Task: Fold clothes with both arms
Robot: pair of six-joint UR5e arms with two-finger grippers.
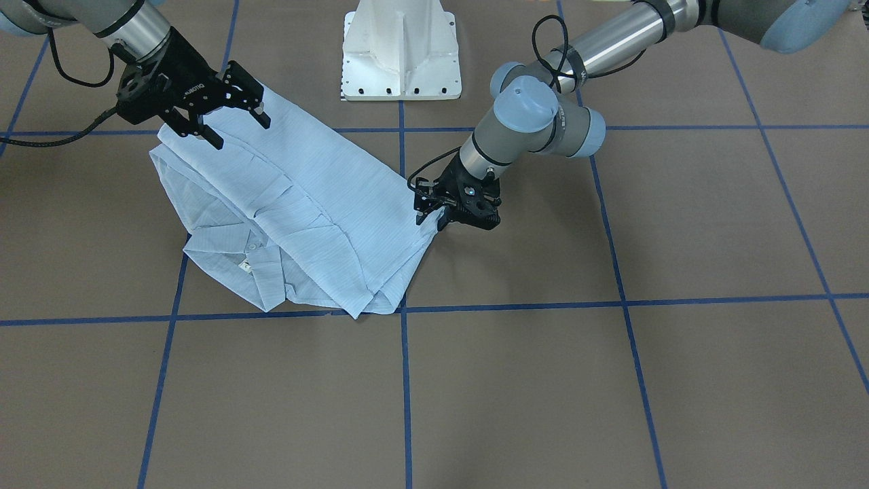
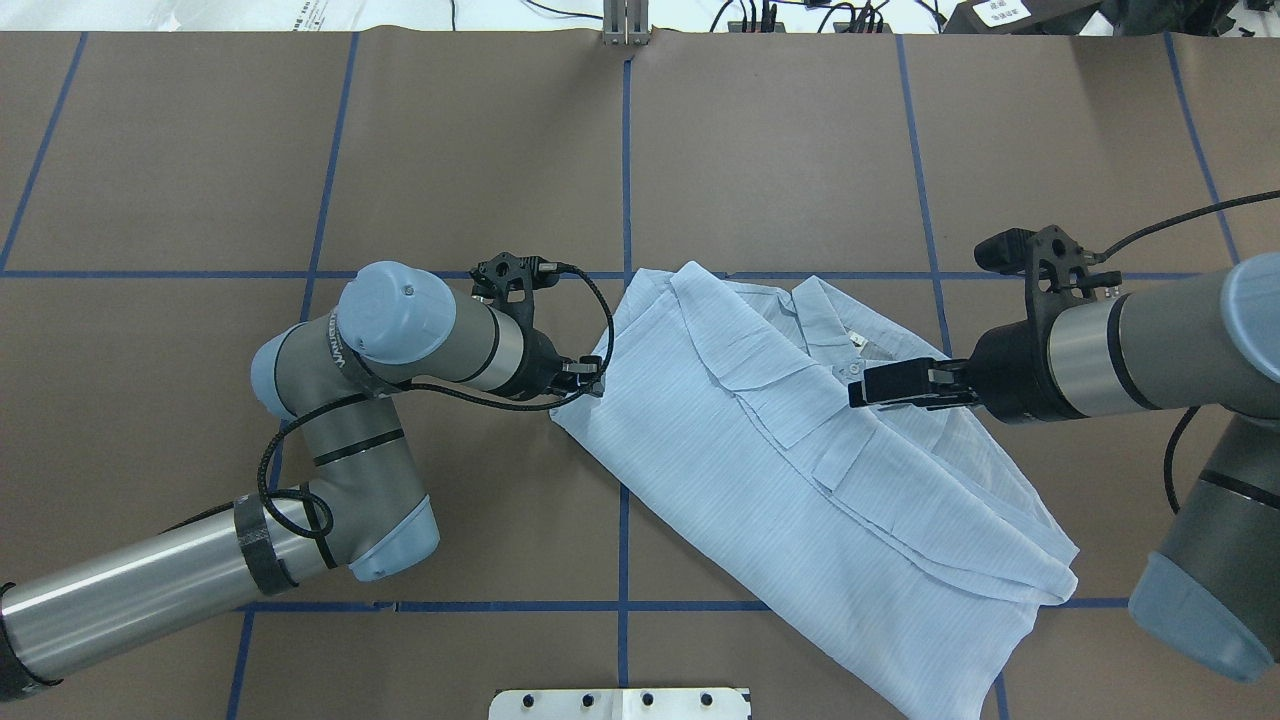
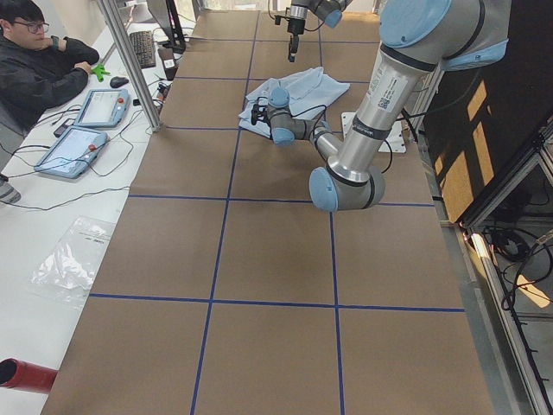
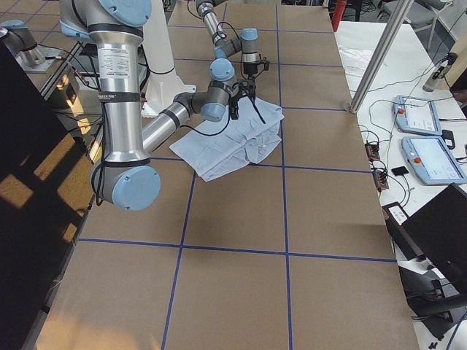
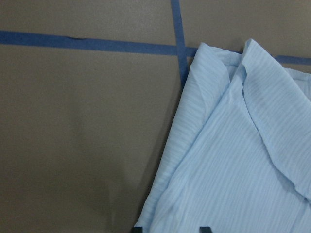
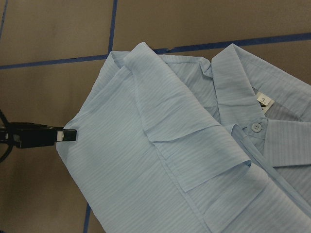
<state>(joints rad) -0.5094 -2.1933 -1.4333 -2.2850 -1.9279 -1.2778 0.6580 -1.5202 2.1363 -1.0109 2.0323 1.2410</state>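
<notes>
The left gripper (image 1: 440,219) lies low at the shirt (image 1: 305,204), right on the cloth's edge on the robot's left side. In the left wrist view its fingertips (image 5: 205,228) barely show at the bottom, a narrow gap apart with the edge of the cloth between them. Whether they clamp it, I cannot tell.

The right gripper (image 1: 241,133) hangs above the opposite side of the shirt with its two fingers spread wide and nothing between them. It is raised off the cloth.

The shirt lies partly folded on the brown table (image 1: 611,380), slanted across the blue tape lines (image 1: 404,380), between the two grippers. Its sides are turned in over the middle, leaving long layered flaps. The collar (image 6: 233,82) points away from the robot, with the white tag (image 6: 265,100) and a small button (image 6: 256,127) showing just inside it.

The left arm (image 2: 400,350) reaches in bent at the elbow; the right arm (image 2: 1150,350) comes in nearly level. The white base (image 1: 400,47) stands at the robot's edge of the table, just beyond the shirt. At a side desk, a person (image 3: 34,69) sits near two tablets (image 3: 104,105).
</notes>
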